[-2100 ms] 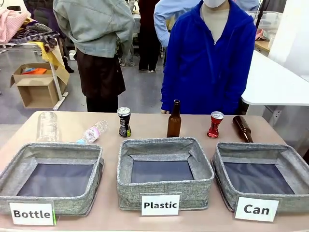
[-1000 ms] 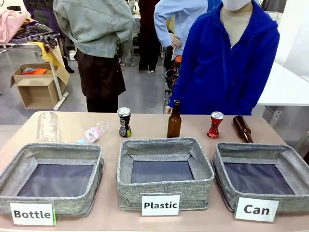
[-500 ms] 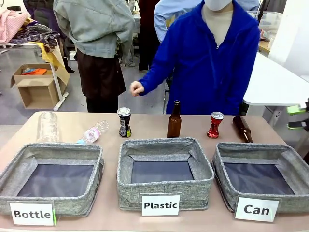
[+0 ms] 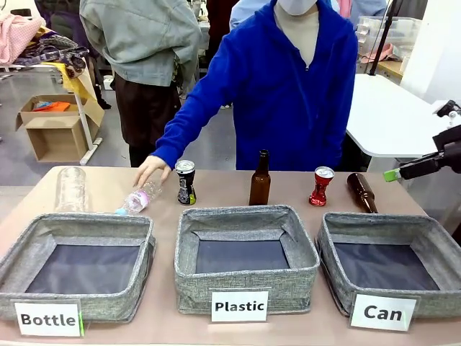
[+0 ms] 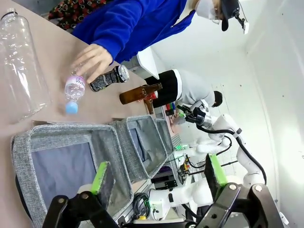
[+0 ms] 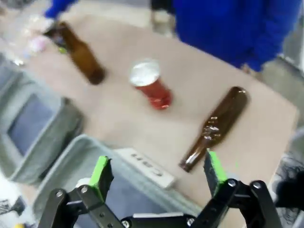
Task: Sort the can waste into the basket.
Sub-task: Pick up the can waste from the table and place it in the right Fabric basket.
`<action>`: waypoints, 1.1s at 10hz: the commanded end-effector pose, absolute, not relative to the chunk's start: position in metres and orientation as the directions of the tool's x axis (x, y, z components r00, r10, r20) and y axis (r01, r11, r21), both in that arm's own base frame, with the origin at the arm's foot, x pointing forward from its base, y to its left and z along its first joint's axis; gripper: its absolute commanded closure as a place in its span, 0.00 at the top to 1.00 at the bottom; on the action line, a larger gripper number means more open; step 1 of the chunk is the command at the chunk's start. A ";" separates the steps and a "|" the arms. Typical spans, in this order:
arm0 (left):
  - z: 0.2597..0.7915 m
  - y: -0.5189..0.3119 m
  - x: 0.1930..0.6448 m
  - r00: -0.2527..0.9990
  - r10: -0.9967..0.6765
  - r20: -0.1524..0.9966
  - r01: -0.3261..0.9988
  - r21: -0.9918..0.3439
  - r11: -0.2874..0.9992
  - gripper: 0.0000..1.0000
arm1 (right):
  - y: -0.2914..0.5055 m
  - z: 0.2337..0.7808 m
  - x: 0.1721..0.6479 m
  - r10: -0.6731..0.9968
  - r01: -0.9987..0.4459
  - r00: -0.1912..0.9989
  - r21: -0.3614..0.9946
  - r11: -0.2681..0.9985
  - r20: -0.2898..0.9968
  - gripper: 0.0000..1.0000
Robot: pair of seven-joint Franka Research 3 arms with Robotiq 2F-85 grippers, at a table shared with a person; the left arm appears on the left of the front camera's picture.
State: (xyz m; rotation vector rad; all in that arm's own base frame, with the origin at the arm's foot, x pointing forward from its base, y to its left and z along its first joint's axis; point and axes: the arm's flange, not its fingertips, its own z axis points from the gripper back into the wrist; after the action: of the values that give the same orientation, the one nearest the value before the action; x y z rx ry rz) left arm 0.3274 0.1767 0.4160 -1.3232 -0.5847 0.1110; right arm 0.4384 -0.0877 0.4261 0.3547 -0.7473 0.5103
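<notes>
**Nothing sorted yet**

The red can [image 4: 322, 185] stands upright on the tabletop [image 4: 223, 189] just behind the basket [image 4: 384, 223] labelled "Can". The black can [image 4: 186, 182] stands farther left, behind the middle bin [image 4: 245, 213]. They are probably lined up there for easy reach. A person's hand [image 4: 151, 171] touches a plastic bottle [image 4: 140, 196] beside the black can. The right fingers [image 6: 101, 171] are spread wide, empty and facing the red can. The left fingers [image 5: 100, 176] are equally spread and hold nothing.
</notes>
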 end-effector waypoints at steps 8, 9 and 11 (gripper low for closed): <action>0.419 0.179 0.327 0.855 0.396 0.335 0.249 -0.935 0.254 1.00 | -0.113 0.392 0.491 0.399 -0.780 0.409 0.088 0.620 0.821 1.00; 0.419 0.179 0.327 0.855 0.396 0.335 0.249 -0.935 0.254 1.00 | -0.118 0.380 0.509 0.400 -0.817 0.365 0.083 0.571 0.841 1.00; 0.419 0.179 0.327 0.855 0.396 0.335 0.249 -0.935 0.254 1.00 | -0.111 0.353 0.538 0.429 -0.886 0.270 0.048 0.461 0.862 1.00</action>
State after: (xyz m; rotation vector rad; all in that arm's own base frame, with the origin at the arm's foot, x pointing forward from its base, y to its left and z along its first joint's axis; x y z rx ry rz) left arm 0.3272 0.1773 0.4161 -1.3231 -0.5851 0.1120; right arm 0.5155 -0.1039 0.3705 0.5535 -0.8910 0.9011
